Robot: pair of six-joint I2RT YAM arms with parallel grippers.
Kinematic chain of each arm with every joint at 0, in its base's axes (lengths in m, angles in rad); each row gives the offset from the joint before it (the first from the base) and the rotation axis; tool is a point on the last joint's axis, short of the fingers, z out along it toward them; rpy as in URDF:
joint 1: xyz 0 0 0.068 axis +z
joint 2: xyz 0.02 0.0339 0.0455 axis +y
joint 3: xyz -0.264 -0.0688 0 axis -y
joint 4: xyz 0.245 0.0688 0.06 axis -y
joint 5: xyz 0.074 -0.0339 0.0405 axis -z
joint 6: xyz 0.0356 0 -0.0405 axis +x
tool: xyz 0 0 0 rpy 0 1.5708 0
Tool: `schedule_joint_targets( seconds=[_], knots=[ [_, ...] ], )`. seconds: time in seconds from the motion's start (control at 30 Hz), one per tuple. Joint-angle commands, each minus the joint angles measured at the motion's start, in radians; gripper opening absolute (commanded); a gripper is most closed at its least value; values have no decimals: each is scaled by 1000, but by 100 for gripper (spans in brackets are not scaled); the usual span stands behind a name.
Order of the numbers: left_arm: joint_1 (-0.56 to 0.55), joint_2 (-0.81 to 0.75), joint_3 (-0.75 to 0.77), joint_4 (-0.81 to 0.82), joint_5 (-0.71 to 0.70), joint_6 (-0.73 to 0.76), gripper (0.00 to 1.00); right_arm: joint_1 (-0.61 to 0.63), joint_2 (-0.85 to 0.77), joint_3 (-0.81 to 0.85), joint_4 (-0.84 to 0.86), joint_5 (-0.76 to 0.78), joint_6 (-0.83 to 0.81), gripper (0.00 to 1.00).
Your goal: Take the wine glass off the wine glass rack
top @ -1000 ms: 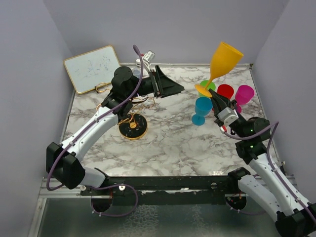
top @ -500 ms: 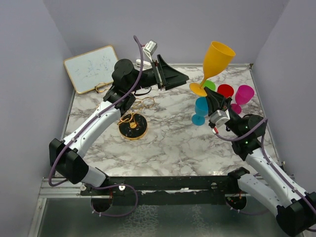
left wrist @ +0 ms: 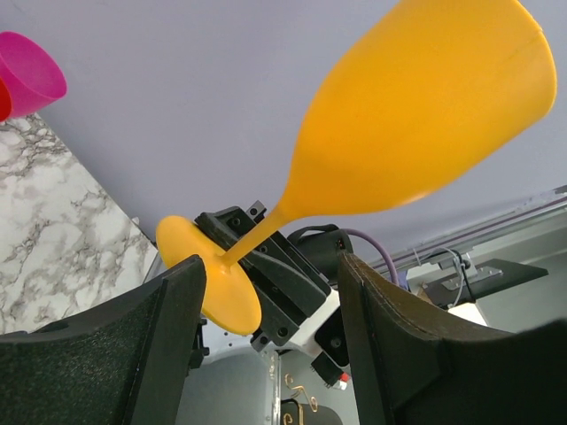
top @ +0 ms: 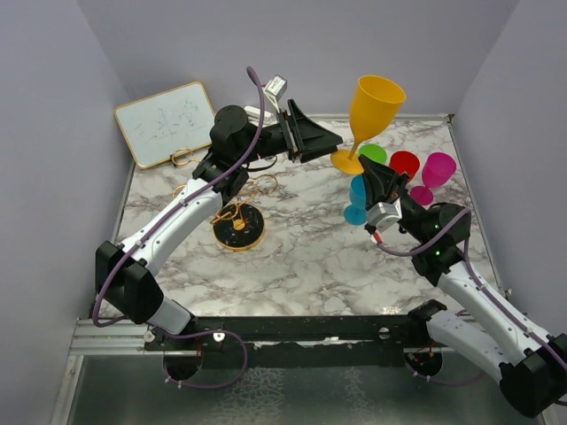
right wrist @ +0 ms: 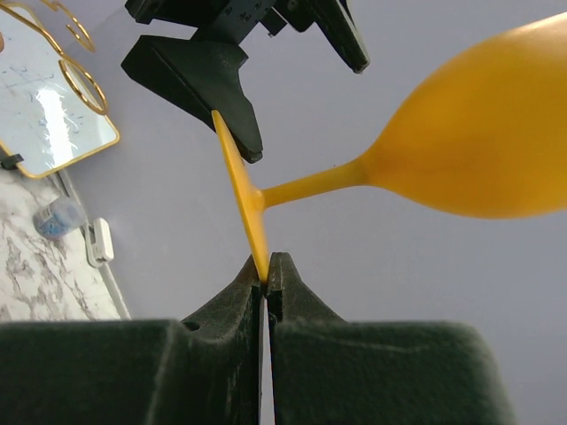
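Wine glass (top: 376,106) is in the air, well apart from the rack (top: 237,227). Its stem is tilted, bowl high, foot toward your left gripper (top: 330,142). Right gripper (right wrist: 266,271) is clamped on the foot's rim. The left jaws stand apart, empty, the foot beyond one finger's tip. Contact there cannot be told. Judged: the left arm is nearer for a handover.

Marble-pattern tabletop (top: 301,257), white with grey veins, plain pale grey back wall (top: 292,44), left wall (top: 44,177), right wall (top: 532,133), metal rail (top: 111,336) along near edge, whiteboard (top: 164,122) leaning back left, even diffuse light
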Motion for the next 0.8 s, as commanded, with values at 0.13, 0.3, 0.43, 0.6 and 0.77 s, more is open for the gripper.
schedule_joint_targets(
  seconds=[0.13, 0.3, 0.43, 0.6, 0.77],
  knots=[
    [-11, -16, 41, -96, -25, 76, 62, 21, -45, 24, 66, 94, -66, 1],
    [-11, -21, 60, -134, -44, 102, 62, 22, -87, 15, 50, 90, -74, 1],
    [-14, -16, 66, -137, -39, 95, 61, 24, -77, 22, 31, 85, -95, 1],
    [-20, -21, 59, -111, -20, 56, 61, 35, -34, 25, 38, 92, -139, 1],
    [-22, -40, 49, -97, -25, 38, 61, 65, -11, 27, 45, 114, -182, 1]
  ],
)
